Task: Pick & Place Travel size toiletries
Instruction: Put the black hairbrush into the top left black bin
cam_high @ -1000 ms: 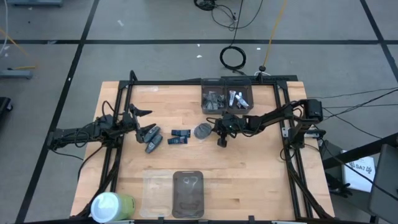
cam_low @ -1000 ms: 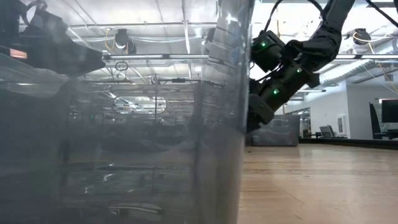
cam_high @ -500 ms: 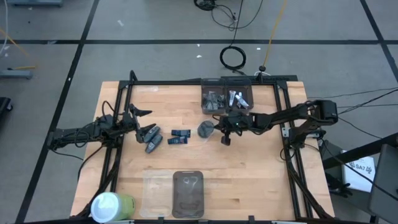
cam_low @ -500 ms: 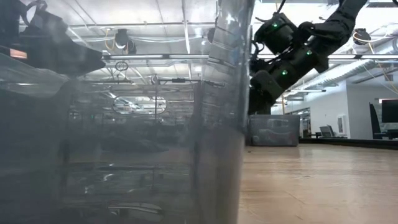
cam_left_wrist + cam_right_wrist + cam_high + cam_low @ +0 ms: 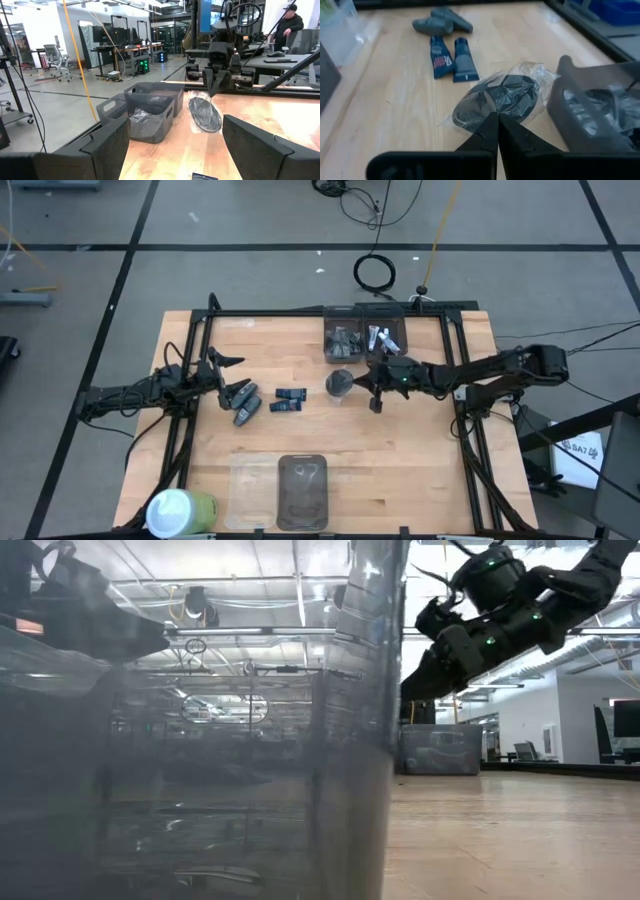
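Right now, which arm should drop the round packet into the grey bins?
Right. The right gripper is shut on the round packet, lifted beside the grey bins. The left gripper waits open across the table near the loose toiletries.

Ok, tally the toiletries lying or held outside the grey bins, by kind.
Grey oblong bottles: 2
Dark blue packs: 2
Dark round packet, in clear wrap, pinched by the right tool: 1
Total: 5
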You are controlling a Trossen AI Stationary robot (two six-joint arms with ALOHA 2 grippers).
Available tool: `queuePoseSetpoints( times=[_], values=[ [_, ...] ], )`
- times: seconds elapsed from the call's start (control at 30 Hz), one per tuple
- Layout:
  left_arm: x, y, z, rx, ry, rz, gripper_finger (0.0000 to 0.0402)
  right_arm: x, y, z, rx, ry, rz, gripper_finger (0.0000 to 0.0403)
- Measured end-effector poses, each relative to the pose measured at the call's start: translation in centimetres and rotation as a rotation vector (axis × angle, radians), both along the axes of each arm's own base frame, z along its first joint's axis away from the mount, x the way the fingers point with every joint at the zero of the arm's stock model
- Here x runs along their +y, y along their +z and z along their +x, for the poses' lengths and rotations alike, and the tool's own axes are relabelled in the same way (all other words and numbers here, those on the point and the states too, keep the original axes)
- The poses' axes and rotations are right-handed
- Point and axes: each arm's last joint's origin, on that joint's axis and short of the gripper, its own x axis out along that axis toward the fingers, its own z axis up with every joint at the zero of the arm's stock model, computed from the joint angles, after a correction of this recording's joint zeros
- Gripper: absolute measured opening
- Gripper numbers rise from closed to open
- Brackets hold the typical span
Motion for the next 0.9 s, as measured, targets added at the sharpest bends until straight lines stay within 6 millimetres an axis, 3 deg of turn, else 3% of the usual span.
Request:
queuePoseSetpoints(
  times=[0.43,0.63,0.9],
  values=[
    [0.0,0.0,0.0,0.0,0.0,0.0,0.031,0.4,-0.2,-2.9,-0.246,0.001,-0.031,0.0],
    [0.0,0.0,0.0,0.0,0.0,0.0,0.031,0.5,-0.3,-3.4,-0.293,0.007,-0.047,0.0],
    [0.0,0.0,0.0,0.0,0.0,0.0,0.031,0.9,-0.1,-3.4,-0.314,0.151,-0.07,0.0]
  ],
)
